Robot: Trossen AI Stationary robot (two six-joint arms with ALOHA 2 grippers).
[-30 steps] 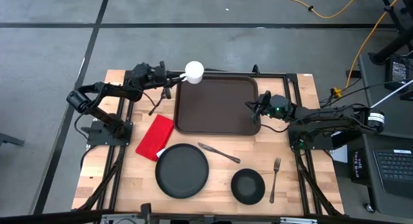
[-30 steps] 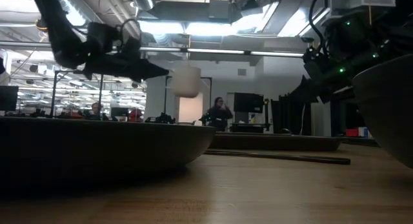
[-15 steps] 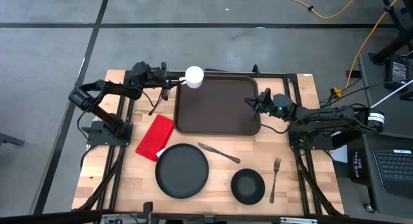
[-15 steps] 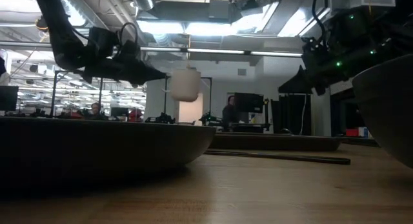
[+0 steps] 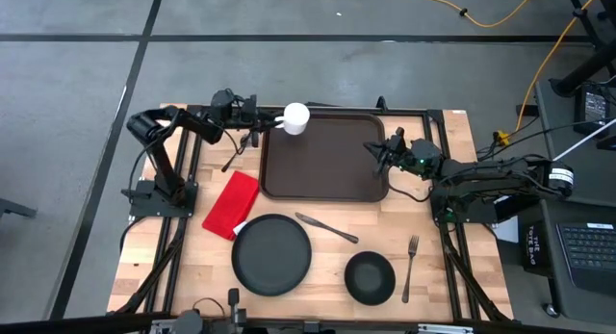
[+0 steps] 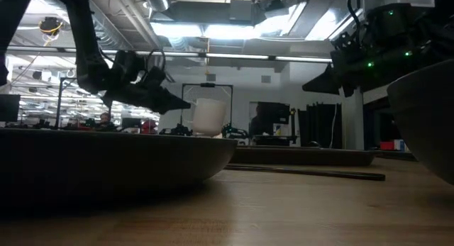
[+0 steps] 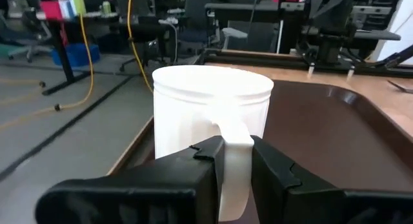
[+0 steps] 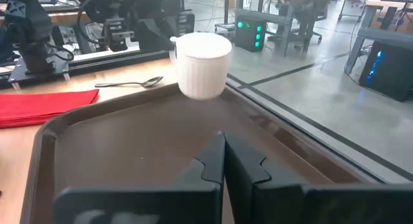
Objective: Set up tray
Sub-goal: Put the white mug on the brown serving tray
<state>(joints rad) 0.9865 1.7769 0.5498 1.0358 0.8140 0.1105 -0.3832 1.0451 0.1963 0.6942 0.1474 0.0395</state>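
Nearest on the table (image 5: 192, 267) lie a plate (image 5: 271, 254), bowl (image 5: 370, 278) and fork (image 5: 410, 267), with a knife (image 5: 327, 227) and red napkin (image 5: 233, 204) just beyond. The tray (image 5: 327, 170) sits at the far middle. The right gripper (image 5: 377, 151) is pinched shut, empty, at its right rim. The left gripper (image 5: 268, 122) clamps the handle of a white mug (image 5: 295, 118) over the tray's far-left corner.

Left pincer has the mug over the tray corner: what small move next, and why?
Probably lower it a little, then release. The left pincer is shut on the mug's handle, and the mug hangs over the tray's far left corner; in the low view it looks just above the rim.
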